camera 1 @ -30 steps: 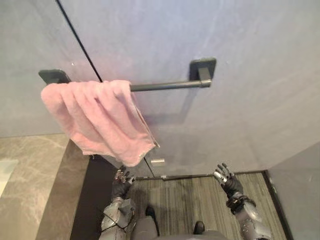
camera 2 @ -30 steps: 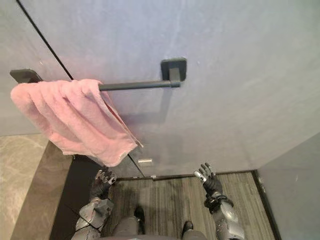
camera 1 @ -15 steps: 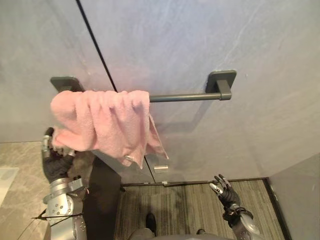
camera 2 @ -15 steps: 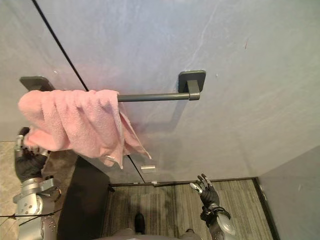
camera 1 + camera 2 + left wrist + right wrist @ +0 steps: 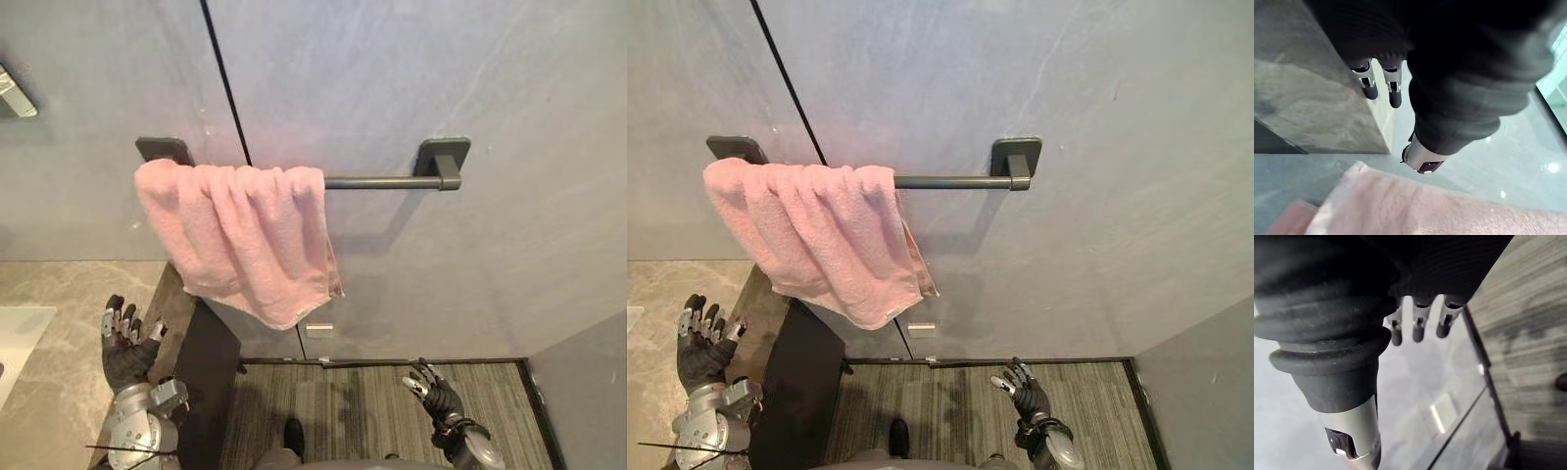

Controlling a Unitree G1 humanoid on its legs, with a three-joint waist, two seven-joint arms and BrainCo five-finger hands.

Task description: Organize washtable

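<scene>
Grey wall [image 5: 470,69] carries a dark towel bar [image 5: 377,182] with the pink towel [image 5: 240,235] draped over its left end. Left robot hand [image 5: 125,348] is below it, apart, fingers spread, empty. Right robot hand [image 5: 436,395] is lower, well right of the towel, relaxed, empty.

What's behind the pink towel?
The pink towel drapes over the dark rail, hiding its left stretch and the wall behind; the left bracket peeks out above.

This is a bathroom. A dark towel bar [image 5: 377,182] is fixed to a smooth grey wall [image 5: 392,69], with a pink towel [image 5: 245,235] draped over its left end. Below and left of the bar lies a marble washtable top [image 5: 59,313], and straight below the bar is striped grey flooring [image 5: 362,397].
</scene>
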